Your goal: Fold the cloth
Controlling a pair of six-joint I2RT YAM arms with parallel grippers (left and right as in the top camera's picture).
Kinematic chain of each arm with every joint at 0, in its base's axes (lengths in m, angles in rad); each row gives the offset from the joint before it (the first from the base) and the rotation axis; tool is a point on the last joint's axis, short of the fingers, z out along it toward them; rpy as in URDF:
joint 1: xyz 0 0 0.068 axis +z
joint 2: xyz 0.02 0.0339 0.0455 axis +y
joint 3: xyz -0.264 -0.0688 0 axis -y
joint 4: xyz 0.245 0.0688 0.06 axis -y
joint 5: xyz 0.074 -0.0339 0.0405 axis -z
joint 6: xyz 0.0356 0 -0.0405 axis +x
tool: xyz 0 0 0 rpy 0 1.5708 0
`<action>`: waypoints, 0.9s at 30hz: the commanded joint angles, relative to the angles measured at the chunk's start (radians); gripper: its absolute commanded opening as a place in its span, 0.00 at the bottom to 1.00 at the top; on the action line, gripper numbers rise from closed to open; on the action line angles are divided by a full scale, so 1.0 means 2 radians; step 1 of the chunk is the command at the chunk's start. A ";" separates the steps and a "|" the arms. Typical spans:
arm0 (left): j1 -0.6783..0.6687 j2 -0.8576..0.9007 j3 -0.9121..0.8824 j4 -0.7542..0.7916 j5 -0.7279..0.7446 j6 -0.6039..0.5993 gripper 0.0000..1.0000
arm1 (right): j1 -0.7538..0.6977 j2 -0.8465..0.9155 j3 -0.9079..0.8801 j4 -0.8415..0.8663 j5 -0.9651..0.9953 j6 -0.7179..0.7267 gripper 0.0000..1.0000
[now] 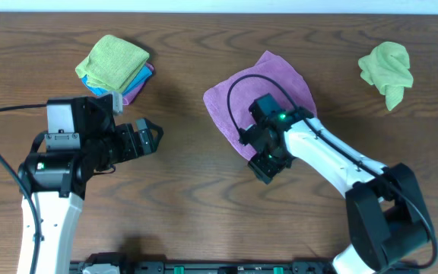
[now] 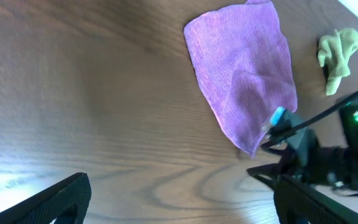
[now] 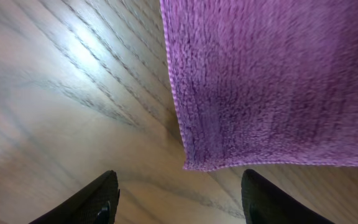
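Note:
The purple cloth (image 1: 268,87) lies flat on the wooden table, right of centre, one corner pointing toward the front edge. My right gripper (image 1: 266,171) hangs over that near corner. In the right wrist view the cloth (image 3: 272,81) fills the upper right, and its corner ends just ahead of the gap of my right gripper (image 3: 179,199), which is open with only bare wood between its fingers. My left gripper (image 1: 152,137) stands open over bare table, well left of the cloth. In the left wrist view the cloth (image 2: 241,81) lies far ahead of the left gripper (image 2: 182,199).
A stack of folded cloths (image 1: 114,65), light green on top of blue and pink, sits at the back left. A crumpled light green cloth (image 1: 388,70) lies at the back right. The right arm (image 2: 328,162) shows in the left wrist view.

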 commanded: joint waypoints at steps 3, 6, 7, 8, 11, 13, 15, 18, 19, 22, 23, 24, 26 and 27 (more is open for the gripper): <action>-0.002 0.015 0.008 0.000 0.017 -0.053 0.95 | 0.004 0.015 -0.011 0.013 0.016 -0.004 0.63; -0.002 0.019 0.008 0.000 0.021 -0.062 0.95 | 0.004 0.024 -0.011 0.022 0.023 -0.002 0.61; -0.002 0.019 0.008 0.000 0.021 -0.063 0.95 | 0.004 0.029 -0.011 0.026 0.026 -0.002 0.61; -0.002 0.019 0.008 0.000 0.021 -0.063 0.95 | 0.004 0.033 -0.011 0.030 0.026 -0.002 0.60; -0.002 0.019 0.008 0.000 0.021 -0.063 0.95 | 0.004 0.043 -0.011 0.039 0.025 -0.002 0.55; -0.002 0.019 0.008 0.000 0.021 -0.063 0.95 | 0.004 0.046 -0.011 0.047 0.025 -0.001 0.48; -0.002 0.019 0.008 0.000 0.021 -0.063 0.95 | 0.004 0.047 -0.011 0.055 0.025 0.004 0.36; -0.002 0.019 0.008 0.000 0.020 -0.063 0.95 | 0.010 0.047 -0.011 0.061 0.015 0.007 0.02; -0.002 0.019 0.008 0.000 0.020 -0.063 0.95 | 0.016 0.047 -0.011 0.061 0.002 0.007 0.01; -0.002 0.019 0.008 0.000 0.018 -0.063 0.95 | 0.048 0.047 -0.011 0.071 -0.035 0.008 0.01; -0.002 0.019 0.008 0.000 0.016 -0.063 0.95 | 0.059 0.047 -0.011 0.075 -0.044 0.012 0.01; -0.002 0.019 0.008 0.000 0.015 -0.063 0.95 | 0.071 0.047 -0.011 0.081 -0.051 0.020 0.01; -0.002 0.019 0.008 0.000 0.015 -0.063 0.95 | 0.103 0.047 -0.011 0.101 -0.073 0.031 0.01; -0.002 0.019 0.008 0.000 0.014 -0.063 0.95 | 0.115 0.047 -0.011 0.109 -0.080 0.036 0.01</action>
